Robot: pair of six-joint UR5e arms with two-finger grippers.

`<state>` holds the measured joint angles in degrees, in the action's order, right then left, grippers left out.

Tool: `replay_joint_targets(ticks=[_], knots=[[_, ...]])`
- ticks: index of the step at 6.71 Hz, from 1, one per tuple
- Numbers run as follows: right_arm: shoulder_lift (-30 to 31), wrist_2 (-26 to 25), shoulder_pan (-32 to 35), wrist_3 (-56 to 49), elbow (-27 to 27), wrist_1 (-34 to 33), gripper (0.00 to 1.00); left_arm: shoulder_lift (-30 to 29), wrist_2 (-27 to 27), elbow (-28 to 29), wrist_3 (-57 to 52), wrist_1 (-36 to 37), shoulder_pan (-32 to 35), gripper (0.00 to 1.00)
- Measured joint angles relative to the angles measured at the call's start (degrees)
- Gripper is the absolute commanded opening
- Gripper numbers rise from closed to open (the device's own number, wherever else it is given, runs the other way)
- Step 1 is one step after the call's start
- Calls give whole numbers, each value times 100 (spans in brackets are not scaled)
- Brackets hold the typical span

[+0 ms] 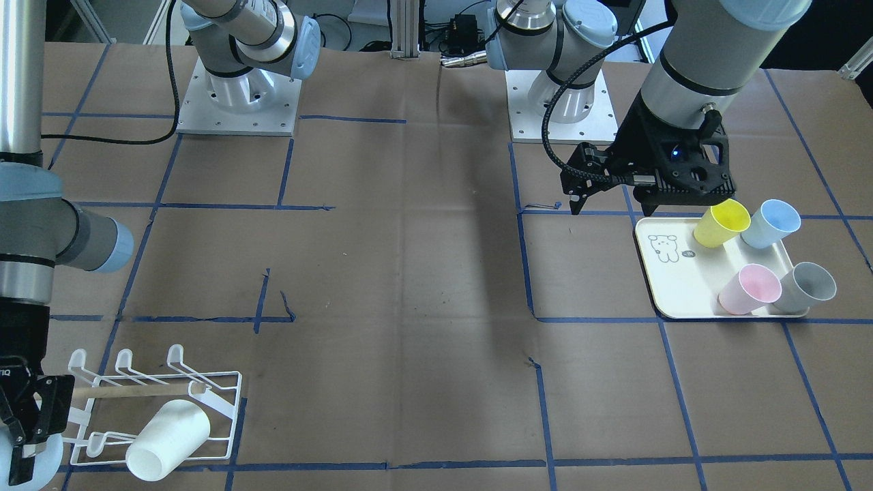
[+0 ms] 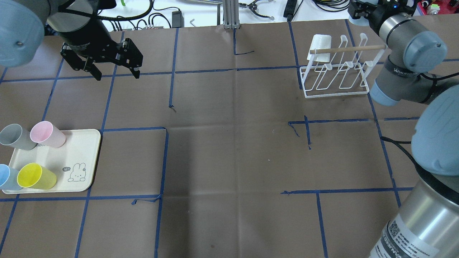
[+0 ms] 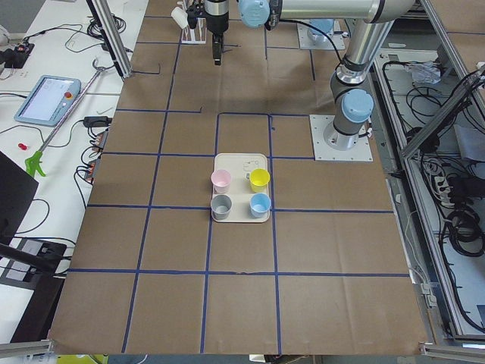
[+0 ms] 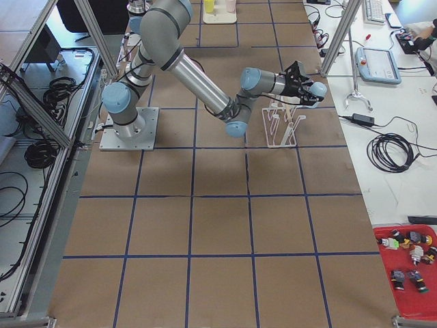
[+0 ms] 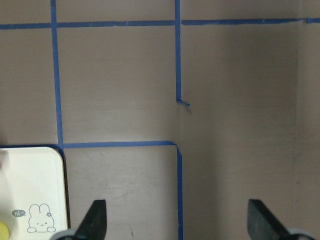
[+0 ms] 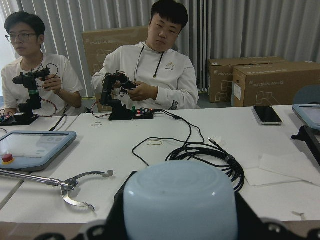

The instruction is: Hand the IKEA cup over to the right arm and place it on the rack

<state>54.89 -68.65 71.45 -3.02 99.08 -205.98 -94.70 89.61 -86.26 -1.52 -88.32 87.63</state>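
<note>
- Pale blue cup (image 6: 180, 205) fills the foreground of the right wrist view. It sits between the fingers of the right gripper (image 1: 26, 455), which are clenched on it as far as the views show.
- Position of the task's thing: the held cup is just beside one end of the rack (image 2: 335, 77), near the tip of the wooden dowel. It is not over any prong.
- Hand-over step: judged complete, since the cup is with the right arm (image 2: 408, 46) and the other arm carries nothing.
- Placing step: not yet done. What is left is to bring the cup over a free prong, seat it, and release.
- Rack load: one white cup (image 1: 167, 440) already sits tilted on an end prong. The other prongs in view are bare.
- Left gripper (image 2: 117, 73): fingers spread wide and empty, above the table (image 2: 233, 143), just beyond the far corner of the tray (image 2: 82, 143). The left wrist view shows only brown paper and blue tape between the fingertips.
- Tray stock: a yellow cup (image 2: 36, 176), a light blue tray cup (image 2: 7, 177), a pink cup (image 2: 46, 134) and a grey cup (image 2: 16, 137) stand on the tray, well apart from the rack.
- Overall progress: judged late in the present cycle. If every cup is meant for the rack, four further cycles are outstanding.
</note>
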Motion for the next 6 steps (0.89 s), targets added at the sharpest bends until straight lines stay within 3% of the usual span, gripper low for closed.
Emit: replay_joint_targets(ticks=[4,5,6], knots=[[-251,18,-169,-16,30,-69,12,42,47,10,342,-1,0,100],[-294,17,-181,-20,105,-72,18,47,34,20,382,-1,0,100],[-307,10,-188,-22,211,-71,66,44,13,26,399,-1,0,100]])
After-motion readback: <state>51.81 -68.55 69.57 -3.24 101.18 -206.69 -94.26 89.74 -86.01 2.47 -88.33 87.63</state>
